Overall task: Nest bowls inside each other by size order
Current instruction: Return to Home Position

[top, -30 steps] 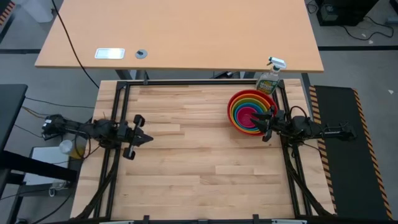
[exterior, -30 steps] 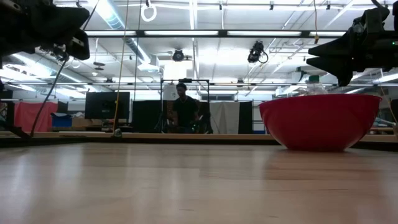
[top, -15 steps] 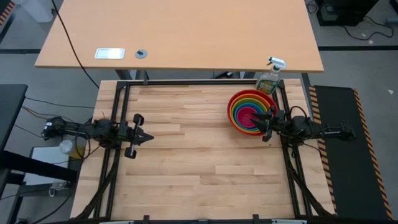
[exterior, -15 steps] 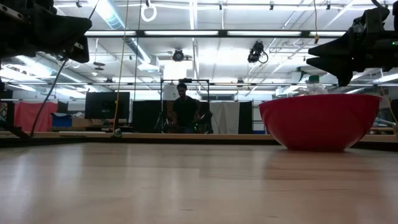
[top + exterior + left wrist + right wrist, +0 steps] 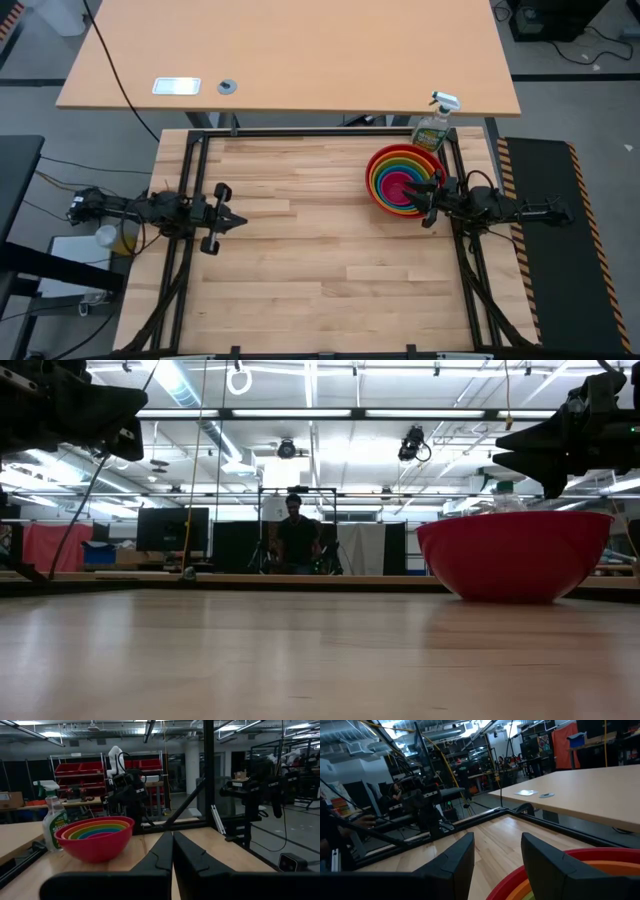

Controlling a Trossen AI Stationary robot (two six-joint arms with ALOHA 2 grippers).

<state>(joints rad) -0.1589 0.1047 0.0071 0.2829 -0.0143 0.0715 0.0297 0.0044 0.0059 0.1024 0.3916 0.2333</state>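
The bowls stand nested in one stack (image 5: 403, 180) at the table's far right: red outermost (image 5: 515, 555), then orange, lime green and blue, with pink in the middle (image 5: 400, 186). The red bowl rests on its base on the table; the stack also shows in the left wrist view (image 5: 95, 840). My right gripper (image 5: 428, 200) hovers open above the stack's near right rim, clear of it in the low view (image 5: 500, 448). My left gripper (image 5: 238, 222) is shut and empty, raised above the table near its left edge.
A clear spray bottle (image 5: 433, 125) stands just beyond the bowls at the far right corner. A black frame (image 5: 300, 132) runs along the table's edges. A second, lighter table (image 5: 290, 50) lies beyond. A person (image 5: 295, 535) stands far off in the room.
My left gripper has shifted slightly near the table's left edge, then stayed still. The bowls and my right gripper have not moved.
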